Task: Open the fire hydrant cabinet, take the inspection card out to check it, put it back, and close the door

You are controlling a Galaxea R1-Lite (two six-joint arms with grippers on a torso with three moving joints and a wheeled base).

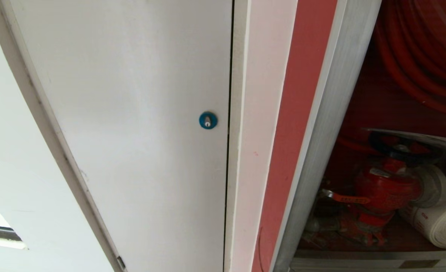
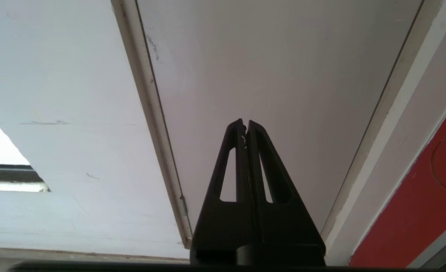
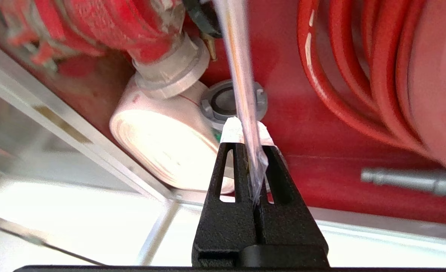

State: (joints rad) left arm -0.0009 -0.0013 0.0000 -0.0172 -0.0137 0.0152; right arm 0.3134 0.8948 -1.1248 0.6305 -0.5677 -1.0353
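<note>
Right claw (image 3: pixel 248 141) pinches the inspection card (image 3: pixel 238 75) edge-on inside the fire hydrant cabinet (image 3: pixel 321 113); left claw (image 2: pixel 244 124) pressed together

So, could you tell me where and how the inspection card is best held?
By one short end, edge-on, as the right gripper has it now: shut on the inspection card, one finger on each flat face. The card is a thin flexible sheet, so only its faces offer a grip. It probably suits coming from the cabinet's open front, clear of the valve.
</note>
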